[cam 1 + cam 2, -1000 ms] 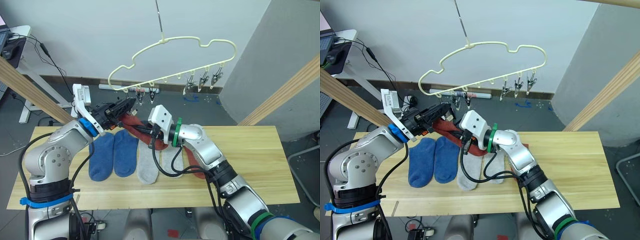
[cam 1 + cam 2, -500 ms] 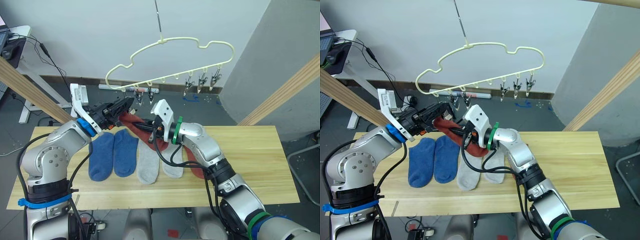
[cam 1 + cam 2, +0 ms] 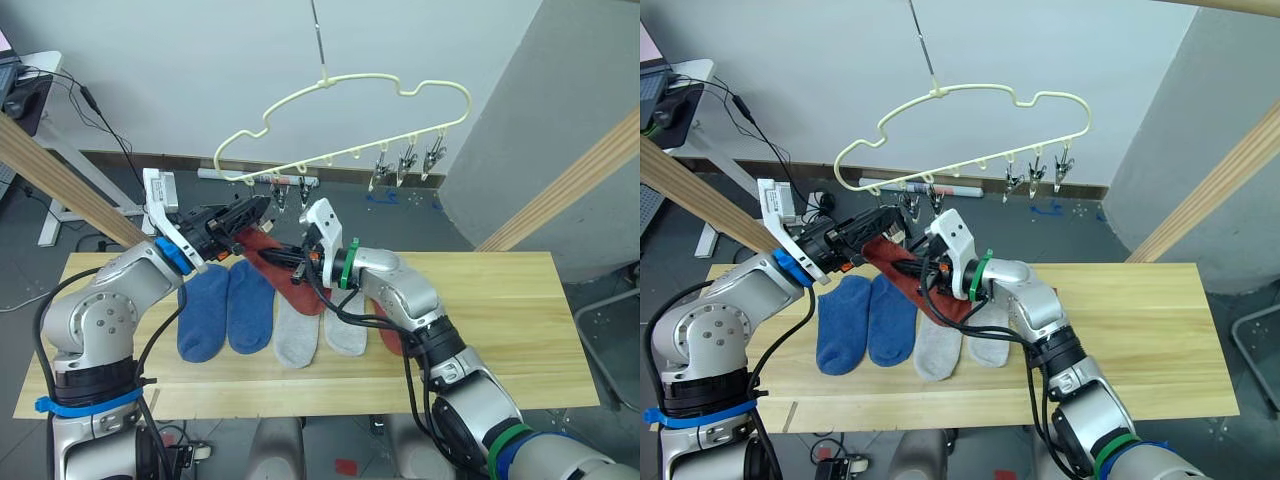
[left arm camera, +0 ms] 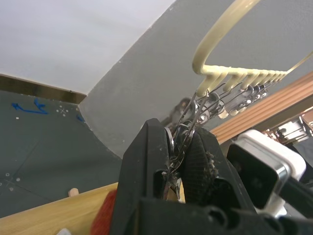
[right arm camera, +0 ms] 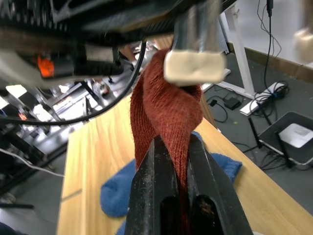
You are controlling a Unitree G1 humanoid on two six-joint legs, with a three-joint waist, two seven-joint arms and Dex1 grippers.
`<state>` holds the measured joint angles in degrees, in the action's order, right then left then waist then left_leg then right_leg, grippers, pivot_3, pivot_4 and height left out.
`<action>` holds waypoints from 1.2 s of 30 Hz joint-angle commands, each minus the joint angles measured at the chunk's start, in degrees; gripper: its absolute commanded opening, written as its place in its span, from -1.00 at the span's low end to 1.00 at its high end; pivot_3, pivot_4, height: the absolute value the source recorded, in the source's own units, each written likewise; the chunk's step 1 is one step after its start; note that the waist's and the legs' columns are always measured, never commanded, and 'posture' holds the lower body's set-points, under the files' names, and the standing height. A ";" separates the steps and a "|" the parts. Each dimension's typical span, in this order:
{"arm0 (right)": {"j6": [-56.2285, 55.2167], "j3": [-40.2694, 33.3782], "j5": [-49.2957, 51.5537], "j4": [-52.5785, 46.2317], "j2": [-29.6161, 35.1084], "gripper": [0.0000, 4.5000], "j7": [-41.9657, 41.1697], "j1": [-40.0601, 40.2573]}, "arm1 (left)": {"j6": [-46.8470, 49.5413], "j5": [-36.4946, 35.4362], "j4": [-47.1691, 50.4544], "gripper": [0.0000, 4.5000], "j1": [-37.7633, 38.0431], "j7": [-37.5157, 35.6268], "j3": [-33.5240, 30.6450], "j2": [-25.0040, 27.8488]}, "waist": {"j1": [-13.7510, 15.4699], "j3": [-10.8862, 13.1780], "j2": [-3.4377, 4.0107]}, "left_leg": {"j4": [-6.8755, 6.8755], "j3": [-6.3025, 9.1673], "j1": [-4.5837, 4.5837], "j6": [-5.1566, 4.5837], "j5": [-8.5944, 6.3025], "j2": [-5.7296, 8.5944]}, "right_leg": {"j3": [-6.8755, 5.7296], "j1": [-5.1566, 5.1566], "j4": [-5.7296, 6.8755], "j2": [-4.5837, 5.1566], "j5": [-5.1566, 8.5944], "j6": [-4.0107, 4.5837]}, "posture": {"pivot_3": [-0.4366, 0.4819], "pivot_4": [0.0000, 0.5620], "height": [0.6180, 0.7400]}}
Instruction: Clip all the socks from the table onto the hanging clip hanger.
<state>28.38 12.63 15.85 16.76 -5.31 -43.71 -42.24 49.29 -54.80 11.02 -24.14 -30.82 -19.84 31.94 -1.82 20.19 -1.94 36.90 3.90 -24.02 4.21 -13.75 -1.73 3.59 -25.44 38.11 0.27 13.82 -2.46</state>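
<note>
The cream clip hanger [image 3: 325, 80] hangs above the table [image 3: 500, 320]. My left gripper [image 3: 255, 210] is shut on one of its grey metal clips [image 4: 183, 142] at the hanger's left end. My right gripper [image 3: 290, 258] is shut on a rust red sock [image 3: 285, 278], held up off the table just below the left gripper; the sock [image 5: 166, 107] rises from between its fingers. On the table lie two blue socks [image 3: 205, 310], two light grey socks [image 3: 296, 335] and a second rust red sock [image 3: 388, 335], partly hidden behind my right arm.
Three free clips [image 3: 405, 160] hang at the hanger's right end. Thick wooden poles slant at the left [image 3: 60, 180] and right [image 3: 570, 190]. A desk and cables stand on the floor at the far left. The table's right half is bare wood.
My right gripper has turned with the rust red sock, staying just below the left gripper and its clip. The hanger has swayed slightly.
</note>
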 commanded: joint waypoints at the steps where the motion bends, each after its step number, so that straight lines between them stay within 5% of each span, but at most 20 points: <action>1: 0.85 -1.02 3.02 -3.78 -0.99 -1.00 -0.97 -1.01 | 0.32 -1.41 1.91 -0.82 0.91 -0.84 -1.24 1.13 | 0.00 0.00 0.00 | 0.00 0.00 0.00 0.00 0.00 0.00 | 0.00 0.00 0.00 0.00 0.00 0.00 | 0.00 0.20 0.92; 16: 1.65 -1.35 5.31 -5.47 -0.20 -1.00 -1.19 -0.39 | 1.18 -2.15 1.79 -0.82 1.04 -1.28 -1.19 1.57 | -0.01 0.00 0.00 | 0.00 0.01 0.00 0.00 0.00 0.00 | -0.01 0.00 0.01 0.00 0.00 0.00 | -0.01 0.19 0.92; 24: -1.00 -0.58 3.77 -4.13 -0.06 -1.00 -0.87 -0.82 | 2.17 -2.70 3.69 0.28 2.85 -1.65 -1.91 3.17 | -0.02 0.00 0.00 | 0.00 0.01 0.00 0.00 0.00 0.00 | -0.02 0.00 0.01 0.00 0.00 0.00 | 0.00 0.18 0.92; 35: -10.25 2.89 -2.76 -1.60 1.11 -1.00 0.31 -1.15 | -0.61 0.75 7.03 0.28 7.80 -5.38 -0.77 7.95 | 0.00 0.00 0.00 | -0.01 0.00 0.00 0.00 0.00 -0.01 | -0.01 -0.01 0.01 -0.01 0.00 0.00 | 0.02 0.20 0.92; 36: -11.01 3.02 -3.10 -1.41 1.06 -0.89 0.36 -1.19 | -0.86 1.11 7.20 0.29 8.19 -5.74 -0.72 8.22 | 0.01 0.00 0.00 | 0.00 0.01 0.00 0.00 0.00 -0.01 | -0.02 -0.01 0.01 -0.01 0.00 0.00 | 0.02 0.20 0.92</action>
<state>20.00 15.01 13.42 16.24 -3.54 -43.41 -42.26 49.89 -54.54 15.67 -16.76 -35.18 -20.32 39.19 -1.81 20.19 -1.94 36.89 3.90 -24.02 4.22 -13.75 -1.74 3.59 -25.45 38.13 0.25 13.82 -2.46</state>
